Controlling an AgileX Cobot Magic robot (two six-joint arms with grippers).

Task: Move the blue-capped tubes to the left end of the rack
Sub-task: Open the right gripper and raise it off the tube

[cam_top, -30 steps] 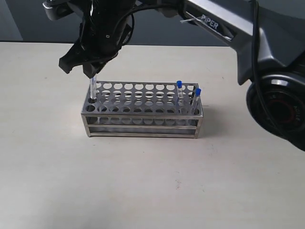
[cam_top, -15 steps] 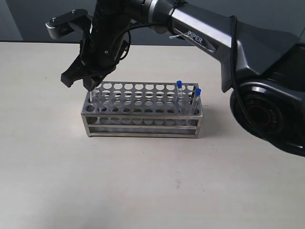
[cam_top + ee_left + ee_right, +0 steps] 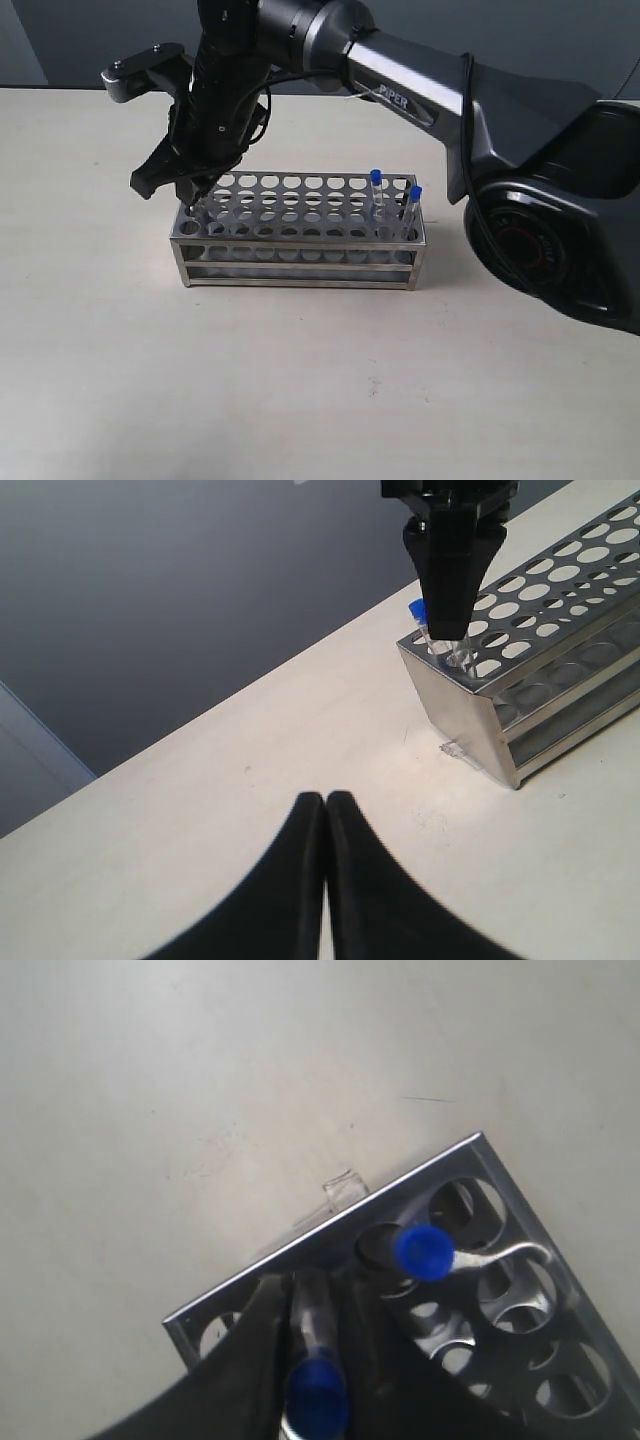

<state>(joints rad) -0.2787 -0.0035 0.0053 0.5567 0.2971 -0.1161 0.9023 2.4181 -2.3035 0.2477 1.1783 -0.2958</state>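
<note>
The first blue-capped tube (image 3: 312, 1320) stands upright between the fingers of the right pincer (image 3: 195, 193). The pincer is closed to a narrow gap and grips the tube just under its cap. The tube's lower end is down in a middle hole of the rack's end row. Just beside the pincer, in a neighbouring hole at the same end, stands the second blue-capped tube (image 3: 421, 1250). It is very near one finger, and whether they touch cannot be told.

Well away from the pincer, at the opposite end of the rack, the third blue-capped tube (image 3: 376, 177) and the fourth blue-capped tube (image 3: 415, 191) stand in holes close to each other. That makes four tubes in the one silver metal rack, two at each end.

The right arm (image 3: 420, 90) reaches across above the rack, and in the exterior view the pincer's body hides the two tubes beneath it. Below the pincer, a small clear scrap (image 3: 345, 1188) lies on the table (image 3: 300, 400) just off the rack's corner.

The left pincer (image 3: 326, 805) is over bare tabletop, well apart from the right one and the rack. Its fingers are pressed together with nothing between them.
</note>
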